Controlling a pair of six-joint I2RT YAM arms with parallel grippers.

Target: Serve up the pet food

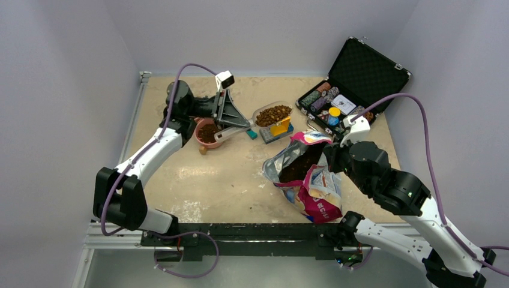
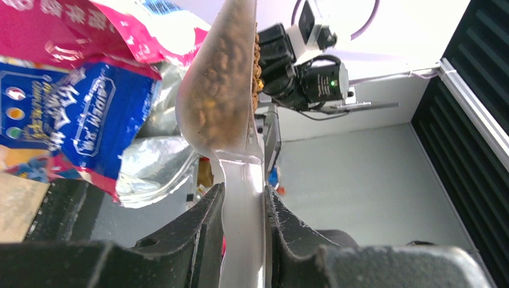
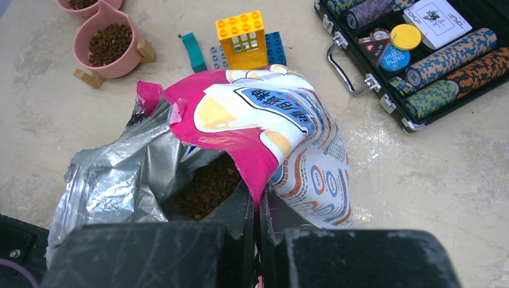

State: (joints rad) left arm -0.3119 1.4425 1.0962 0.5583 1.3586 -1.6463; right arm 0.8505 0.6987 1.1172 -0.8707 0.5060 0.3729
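Pet food lay as brown kibble inside the torn-open bag, which rested on the desk. The right fingers were clenched on the bag's pink edge. Well apart on the left side, a pink bowl held more kibble. By it, the left fingers grasped the handle of a clear scoop loaded with kibble.
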